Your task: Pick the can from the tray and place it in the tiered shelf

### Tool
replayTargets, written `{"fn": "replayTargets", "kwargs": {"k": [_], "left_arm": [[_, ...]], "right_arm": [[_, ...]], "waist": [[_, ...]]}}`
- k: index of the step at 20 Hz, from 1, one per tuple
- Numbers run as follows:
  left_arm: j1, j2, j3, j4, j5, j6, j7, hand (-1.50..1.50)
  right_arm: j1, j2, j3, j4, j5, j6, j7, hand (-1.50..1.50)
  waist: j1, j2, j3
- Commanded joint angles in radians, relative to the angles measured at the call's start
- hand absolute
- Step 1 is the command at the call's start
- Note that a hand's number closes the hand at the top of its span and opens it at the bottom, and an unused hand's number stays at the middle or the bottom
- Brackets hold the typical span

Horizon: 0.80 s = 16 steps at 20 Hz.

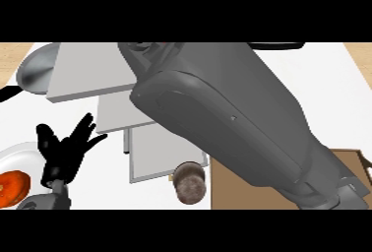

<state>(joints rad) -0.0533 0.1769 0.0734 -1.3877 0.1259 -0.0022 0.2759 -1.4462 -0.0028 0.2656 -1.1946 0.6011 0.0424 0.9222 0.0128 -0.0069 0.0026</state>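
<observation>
1. Nearest, at the lower left, the left hand rests with its fingers spread and straight, grasping nothing. Just beside it lies a white plate bearing an orange ring-shaped item.
2. At the lower middle, a brownish cylinder, seemingly the can, shows end-on just left of the brown tray. Whether it stands on the tabletop or rests against the tray's edge, I cannot tell.
3. The right forearm sweeps from the lower right up across the middle and hides much of the scene. The right hand itself is not visible here, so I cannot tell whether it is released or clenched, nor where the can lies relative to it. The can is well apart from the left hand.
4. Farther back, the grey tiered shelf shows as stepped plates descending toward the can, with its lowest tier just beside the can's left.
5. Farthest left sits a round metal bowl-like dish.
6. In my judgement, the step in hand is the reach toward the can. Doing it well calls for keeping the can upright, clearing the tier edges, and bringing the hand squarely to the can before grasping it.
</observation>
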Motion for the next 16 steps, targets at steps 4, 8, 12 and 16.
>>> {"fn": "replayTargets", "kwargs": {"k": [4,8,12,16], "left_arm": [[-0.012,0.013,0.017,0.057,0.009,-0.023,0.027,0.0],[-0.01,-0.016,-0.01,0.005,0.001,0.007,0.07,0.0],[0.0,0.034,0.031,0.033,0.025,-0.05,0.025,0.0],[0.007,-0.014,-0.004,0.039,-0.017,0.007,0.028,0.0]], "right_arm": [[0.047,-0.015,0.007,-0.015,0.024,0.08,-0.029,1.5],[0.01,0.003,-0.061,-0.018,-0.01,-0.155,0.086,-1.5],[-0.024,0.003,-0.105,-0.026,-0.062,-0.214,0.107,-1.5],[0.036,0.003,-0.155,-0.079,-0.125,-0.318,0.059,-1.5]], "waist": [[-0.012,0.006,-0.003],[0.0,0.005,-0.003],[0.004,0.006,-0.003],[-0.002,0.006,-0.003]]}}
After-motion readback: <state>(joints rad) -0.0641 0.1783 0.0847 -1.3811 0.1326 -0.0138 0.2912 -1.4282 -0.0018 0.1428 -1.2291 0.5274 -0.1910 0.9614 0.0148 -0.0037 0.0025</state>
